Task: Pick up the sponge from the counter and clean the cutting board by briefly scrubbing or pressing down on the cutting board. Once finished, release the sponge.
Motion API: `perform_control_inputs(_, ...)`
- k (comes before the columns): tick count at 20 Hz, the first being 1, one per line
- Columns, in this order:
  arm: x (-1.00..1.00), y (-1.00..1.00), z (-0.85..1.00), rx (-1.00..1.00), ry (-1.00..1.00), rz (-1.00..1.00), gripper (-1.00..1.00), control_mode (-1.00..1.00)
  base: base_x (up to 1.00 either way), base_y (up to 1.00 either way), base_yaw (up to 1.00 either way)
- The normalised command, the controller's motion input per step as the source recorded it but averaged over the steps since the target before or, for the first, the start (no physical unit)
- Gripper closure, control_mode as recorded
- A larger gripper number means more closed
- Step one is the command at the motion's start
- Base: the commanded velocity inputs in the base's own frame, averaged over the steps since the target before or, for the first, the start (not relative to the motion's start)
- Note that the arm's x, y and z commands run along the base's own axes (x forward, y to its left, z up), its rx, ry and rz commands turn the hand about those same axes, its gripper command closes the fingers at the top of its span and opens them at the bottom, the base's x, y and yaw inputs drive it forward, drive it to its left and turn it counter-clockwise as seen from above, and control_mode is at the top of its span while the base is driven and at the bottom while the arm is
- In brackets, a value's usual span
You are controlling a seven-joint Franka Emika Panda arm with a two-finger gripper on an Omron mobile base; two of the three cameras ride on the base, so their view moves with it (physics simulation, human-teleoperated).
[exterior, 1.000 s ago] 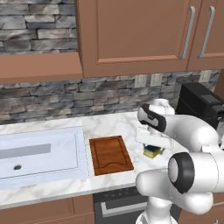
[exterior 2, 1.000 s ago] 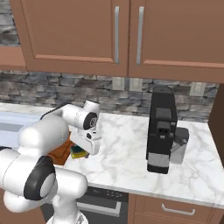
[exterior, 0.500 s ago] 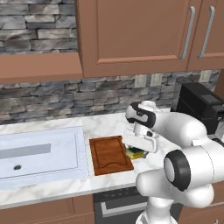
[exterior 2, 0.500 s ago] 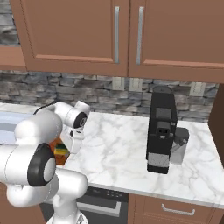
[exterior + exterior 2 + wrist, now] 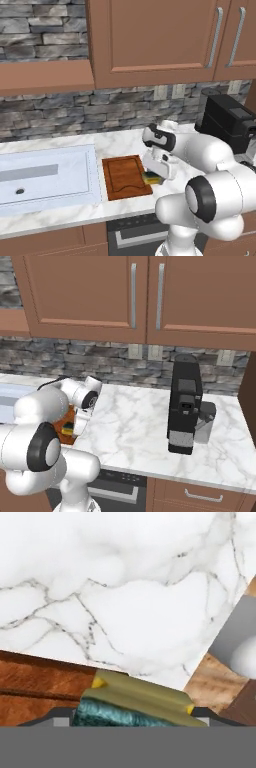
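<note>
The sponge, yellow with a dark green scrub layer, sits between my gripper's fingers, which are shut on it. In the left base view the gripper holds the sponge low over the right edge of the reddish-brown cutting board. The board lies on the white marble counter, just right of the sink. From the right base view the gripper and a yellow bit of the sponge show beside the board. The hand view has the board at the lower left and the counter beyond.
A pale sink basin is set in the counter left of the board. A black coffee machine stands on the counter at the right, with open marble between it and the board. Wooden cabinets hang above a stone backsplash.
The arm has swung left with the sponge, from the counter right of the board to the board's right edge. The fingers have closed slightly.
</note>
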Motion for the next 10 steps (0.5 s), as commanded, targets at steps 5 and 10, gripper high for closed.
perform_control_inputs(5,0.00,0.10,-0.21,-0.25,0.00,-0.18,1.00,-1.00,0.00,0.00,0.00)
perform_control_inputs(10,0.02,0.18,-0.15,-0.21,0.00,-0.10,1.00,-1.00,0.00,0.00,0.00)
